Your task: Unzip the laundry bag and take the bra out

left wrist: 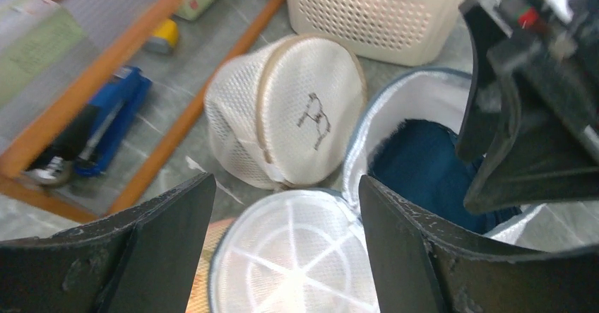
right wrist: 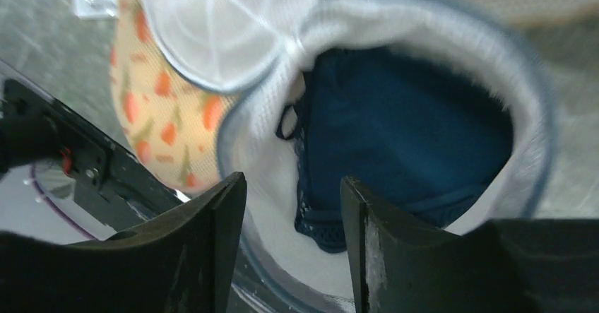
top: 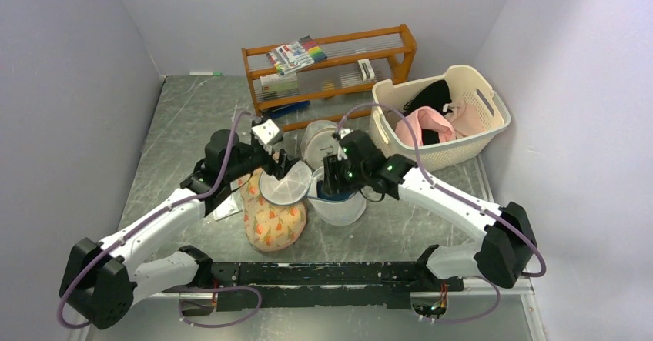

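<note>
The white mesh laundry bag point(top: 343, 208) lies unzipped mid-table. Its round lid with spoke seams point(top: 283, 185) is flipped open to the left. A dark blue bra point(right wrist: 402, 136) sits inside the opening and also shows in the left wrist view point(left wrist: 417, 168). My left gripper point(top: 282, 164) is open and empty well above the lid point(left wrist: 293, 256), not yet around it. My right gripper point(top: 331, 178) is open and empty over the bag's rim point(right wrist: 438, 16), its fingers just above the bra's lacy edge.
A similar round bag with small dark print point(left wrist: 297, 115) stands just behind. A peach floral pouch point(top: 273, 219) lies under the lid. A cream basket with clothes point(top: 462, 145) is at the back right and a wooden rack point(top: 331, 64) at the back.
</note>
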`<state>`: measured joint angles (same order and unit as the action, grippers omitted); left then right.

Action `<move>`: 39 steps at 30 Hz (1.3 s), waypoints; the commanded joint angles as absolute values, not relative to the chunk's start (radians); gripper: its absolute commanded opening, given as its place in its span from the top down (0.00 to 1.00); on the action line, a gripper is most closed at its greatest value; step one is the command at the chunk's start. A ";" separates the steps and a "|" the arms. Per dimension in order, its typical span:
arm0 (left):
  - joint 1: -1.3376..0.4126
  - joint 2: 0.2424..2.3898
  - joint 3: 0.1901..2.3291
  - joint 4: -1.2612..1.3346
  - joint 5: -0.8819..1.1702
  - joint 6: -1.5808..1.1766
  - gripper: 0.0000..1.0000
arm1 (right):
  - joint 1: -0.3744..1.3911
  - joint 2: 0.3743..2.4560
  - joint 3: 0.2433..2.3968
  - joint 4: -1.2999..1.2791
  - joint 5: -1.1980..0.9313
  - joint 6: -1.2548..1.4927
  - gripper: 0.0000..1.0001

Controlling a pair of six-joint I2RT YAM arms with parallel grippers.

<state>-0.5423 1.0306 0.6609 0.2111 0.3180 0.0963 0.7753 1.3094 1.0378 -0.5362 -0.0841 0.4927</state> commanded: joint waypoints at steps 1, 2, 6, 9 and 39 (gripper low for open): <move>-0.583 1.090 0.696 0.223 0.381 0.027 0.15 | 0.833 1.263 0.893 -0.448 -0.059 0.593 0.51; -0.597 1.096 0.692 0.230 0.365 0.003 0.15 | 0.851 1.253 0.862 -0.430 -0.056 0.612 0.54; -0.608 1.123 0.666 0.226 0.354 -0.200 0.14 | 0.921 1.209 0.737 -0.354 -0.025 0.713 0.66; -0.624 1.122 0.594 0.295 0.393 -0.377 0.01 | 0.953 1.182 0.633 -0.226 -0.026 0.775 0.72; -0.859 1.282 0.525 0.329 0.015 -0.473 0.83 | 0.965 1.117 0.517 -0.107 0.041 0.833 0.76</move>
